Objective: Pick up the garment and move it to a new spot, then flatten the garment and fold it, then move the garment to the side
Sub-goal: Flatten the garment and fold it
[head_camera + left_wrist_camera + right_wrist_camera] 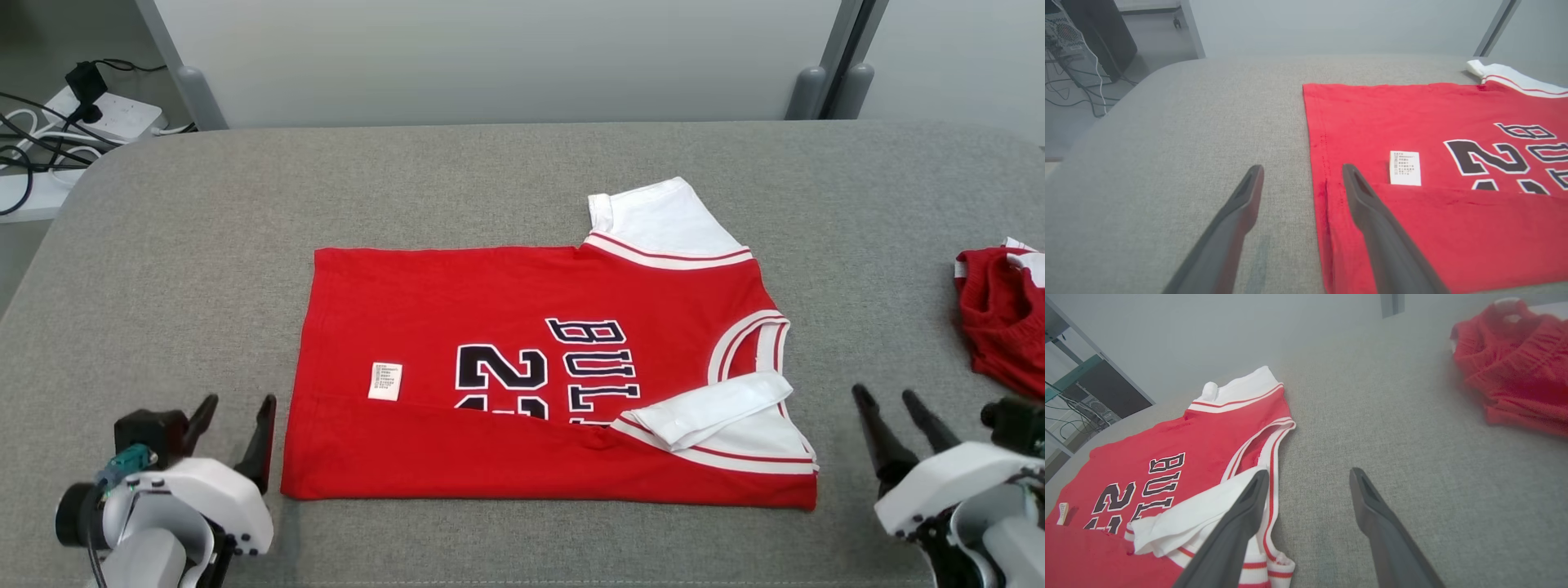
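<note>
The garment (522, 384) is a red jersey with white sleeves and dark lettering, spread on the grey table (490, 171) with its near long edge folded up over the front. A white care label (384, 380) shows on it. My left gripper (238, 425) stands open just off the jersey's left hem, empty. In the left wrist view the left gripper (1302, 171) straddles the hem of the jersey (1433, 163). My right gripper (886, 400) is open and empty beside the collar end. The right wrist view shows the right gripper (1310, 477) next to the folded white sleeve (1196, 514).
A second crumpled red garment (1000, 314) lies at the table's right edge, also seen as the red heap (1515, 363). A power strip with cables (90, 114) sits on the floor at the far left. A pale wall panel (490, 57) stands behind the table.
</note>
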Motion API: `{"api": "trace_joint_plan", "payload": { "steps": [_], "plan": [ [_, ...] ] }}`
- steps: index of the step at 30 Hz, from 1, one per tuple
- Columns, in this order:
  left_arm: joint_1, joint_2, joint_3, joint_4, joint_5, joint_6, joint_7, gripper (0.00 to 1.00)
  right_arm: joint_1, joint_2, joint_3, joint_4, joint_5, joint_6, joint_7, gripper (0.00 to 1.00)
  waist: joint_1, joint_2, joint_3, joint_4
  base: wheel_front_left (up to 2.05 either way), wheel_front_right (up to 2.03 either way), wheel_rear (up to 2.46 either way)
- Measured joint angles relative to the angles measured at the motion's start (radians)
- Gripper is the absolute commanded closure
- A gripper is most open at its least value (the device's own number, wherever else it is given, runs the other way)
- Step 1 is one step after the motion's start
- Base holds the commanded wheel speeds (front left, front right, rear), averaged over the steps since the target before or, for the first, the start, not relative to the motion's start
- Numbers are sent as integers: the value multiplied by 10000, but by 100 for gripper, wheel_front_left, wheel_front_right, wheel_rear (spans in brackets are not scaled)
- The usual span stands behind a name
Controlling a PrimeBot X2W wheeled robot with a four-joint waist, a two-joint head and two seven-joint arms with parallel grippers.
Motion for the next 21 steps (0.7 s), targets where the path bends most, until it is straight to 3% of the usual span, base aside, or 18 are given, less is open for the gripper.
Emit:
{"api": "trace_joint_plan", "payload": {
  "steps": [5, 10, 15, 21],
  "plan": [
    [470, -155, 1114, -1333, 970, 336, -2, 0, -108, 483, -2119, -963, -1921, 0, -84, 0, 0, 0, 9, -29, 0, 0, 0],
    [971, -581, 2107, -2341, 1708, 428, -4, 0, 220, 1392, -3779, -2357, -3839, 0, -92, 0, 0, 0, 34, -78, 0, 0, 0],
    [1092, -1070, 2619, -2805, 2313, 316, -46, 0, 618, 2029, -4491, -3172, -5093, 0, -92, 0, 0, 0, 128, -81, 0, 0, 0],
    [1108, -1327, 3033, -2458, 2610, -199, -46, 0, 569, 2339, -4598, -3237, -5578, 0, -92, 0, 0, 0, 575, -152, 0, 0, 0]
  ]
}}
